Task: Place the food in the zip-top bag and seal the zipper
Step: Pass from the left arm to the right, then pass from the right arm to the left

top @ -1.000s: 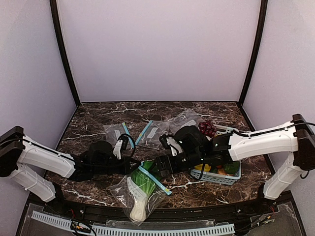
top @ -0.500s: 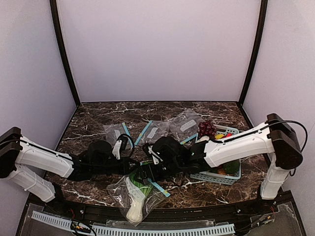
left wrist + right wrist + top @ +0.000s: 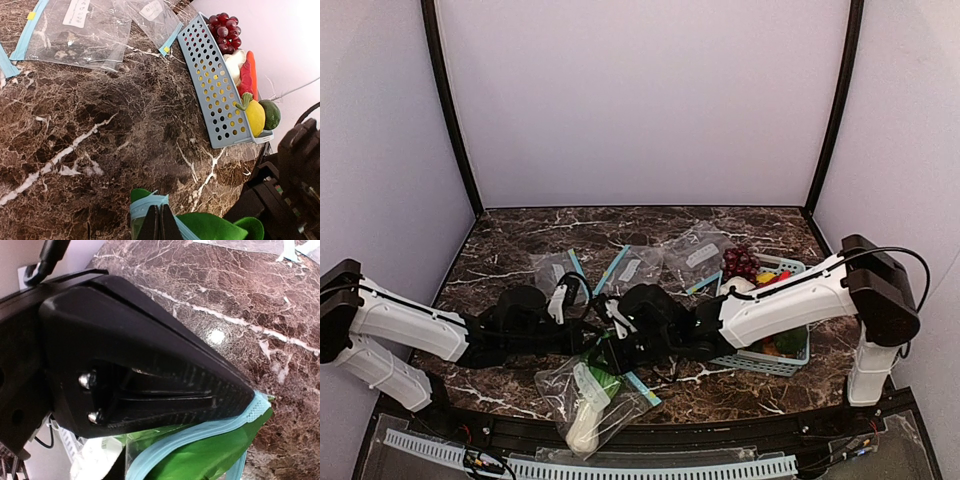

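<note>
Zip-top clear plastic bag (image 3: 582,400), leafy green toy vegetable (image 3: 582,428) inside, lies at the front of the worktop (image 3: 520,240), left gripper (image 3: 159,225) pinched on its light-blue zipper (image 3: 145,205). Right gripper (image 3: 617,352) has crossed over and is narrowing, perhaps onto that strip to seal it.

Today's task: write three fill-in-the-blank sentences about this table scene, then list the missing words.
1. The left gripper is pinching the ___ zipper of the bag.
2. The leafy vegetable lies ___ the bag.
3. The basket holds a ___ pepper.
Missing words: blue; inside; yellow.
</note>
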Action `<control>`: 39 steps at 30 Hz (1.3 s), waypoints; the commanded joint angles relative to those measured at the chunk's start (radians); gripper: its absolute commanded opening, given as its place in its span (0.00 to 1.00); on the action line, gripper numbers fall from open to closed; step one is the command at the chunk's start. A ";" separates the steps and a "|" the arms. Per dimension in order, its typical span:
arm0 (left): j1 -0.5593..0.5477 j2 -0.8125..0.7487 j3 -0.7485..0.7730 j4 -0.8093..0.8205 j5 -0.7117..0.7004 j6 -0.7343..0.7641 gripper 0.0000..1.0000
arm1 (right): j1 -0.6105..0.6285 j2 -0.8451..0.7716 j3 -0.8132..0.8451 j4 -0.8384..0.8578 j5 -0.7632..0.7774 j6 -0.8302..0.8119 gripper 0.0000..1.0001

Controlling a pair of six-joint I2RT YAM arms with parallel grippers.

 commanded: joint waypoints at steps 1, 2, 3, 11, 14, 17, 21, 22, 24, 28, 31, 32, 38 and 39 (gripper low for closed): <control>0.006 -0.045 0.025 0.051 0.020 0.028 0.01 | 0.020 -0.061 -0.061 0.113 -0.044 -0.117 0.18; 0.008 -0.047 0.036 0.054 0.038 0.036 0.01 | 0.021 -0.081 -0.067 0.099 -0.035 -0.157 0.15; 0.009 -0.048 0.044 0.055 0.050 0.053 0.01 | 0.021 -0.103 -0.070 0.057 -0.019 -0.213 0.12; 0.024 -0.098 0.151 0.018 0.218 0.159 0.09 | 0.013 -0.342 0.006 -0.384 0.198 -0.658 0.02; 0.029 -0.120 0.206 -0.062 0.256 0.197 0.39 | 0.015 -0.376 0.053 -0.501 0.276 -0.753 0.02; 0.033 -0.156 0.251 -0.139 0.245 0.210 0.65 | 0.015 -0.375 0.045 -0.543 0.350 -0.806 0.02; 0.047 -0.190 0.279 -0.261 0.244 0.197 0.77 | 0.037 -0.360 -0.024 -0.483 0.469 -0.839 0.00; 0.049 -0.193 0.286 -0.278 0.246 0.186 0.79 | 0.041 -0.359 -0.044 -0.455 0.477 -0.845 0.00; 0.056 -0.194 0.293 -0.322 0.257 0.173 0.80 | 0.044 -0.353 -0.067 -0.418 0.480 -0.846 0.00; 0.060 -0.175 0.292 -0.371 0.285 0.158 0.79 | 0.050 -0.340 -0.073 -0.373 0.474 -0.835 0.00; 0.060 -0.145 0.290 -0.350 0.305 0.142 0.68 | 0.056 -0.333 -0.074 -0.349 0.462 -0.831 0.00; 0.060 -0.139 0.290 -0.339 0.323 0.135 0.64 | 0.058 -0.331 -0.073 -0.345 0.458 -0.831 0.00; 0.060 -0.084 0.329 -0.291 0.335 0.151 0.70 | 0.066 -0.324 -0.070 -0.335 0.438 -0.821 0.01; 0.062 -0.078 0.335 -0.295 0.334 0.156 0.70 | 0.067 -0.324 -0.071 -0.335 0.439 -0.819 0.01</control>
